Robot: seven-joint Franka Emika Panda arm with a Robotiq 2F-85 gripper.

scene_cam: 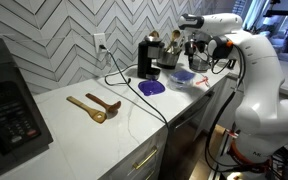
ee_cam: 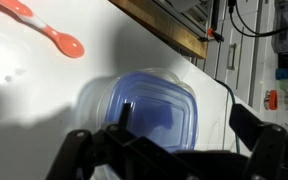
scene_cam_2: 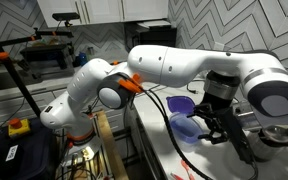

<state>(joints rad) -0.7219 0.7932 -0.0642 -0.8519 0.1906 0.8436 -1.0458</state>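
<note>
My gripper (ee_cam: pixel 164 150) is open, its two dark fingers spread wide at the bottom of the wrist view. Right below it a translucent blue plastic container (ee_cam: pixel 144 108) sits on the white counter, between the fingers but not touched. In both exterior views the gripper (scene_cam: pixel 195 55) (scene_cam_2: pixel 220 126) hangs a little above the container (scene_cam: pixel 181 76) (scene_cam_2: pixel 187 131). An orange-red spoon (ee_cam: pixel 46 27) lies on the counter beyond the container.
A flat purple lid (scene_cam: pixel 152 87) lies near a black coffee machine (scene_cam: pixel 147 57) with a trailing black cable. Two wooden spoons (scene_cam: pixel 94 106) lie further along the counter. The wooden edge of my stand runs close by.
</note>
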